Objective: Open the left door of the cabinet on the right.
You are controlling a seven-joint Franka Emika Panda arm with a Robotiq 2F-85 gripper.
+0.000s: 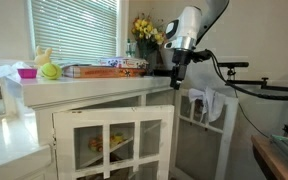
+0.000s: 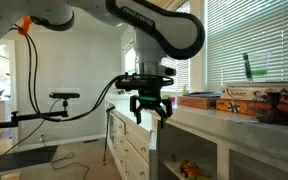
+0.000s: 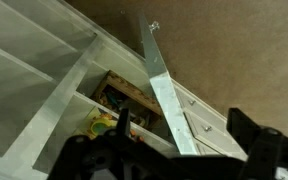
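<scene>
Black matte fingers (image 3: 120,125), two of them, spread wide at the bottom edge of the wrist view: the hand (image 3: 179,120) is released and holds nothing. Just above it in the frame the left door (image 3: 166,90), painted white wood with one small round knob (image 3: 154,27), stands out edge-on from the cabinet (image 3: 44,90), whose smooth white shelves show coloured clutter at centre. In an exterior view the door's glass panes sit left of centre. Toward the upper middle, the flat bench (image 1: 84,82) carries one bunch of yellow flowers (image 1: 144,30) and one green ball (image 1: 50,71).
</scene>
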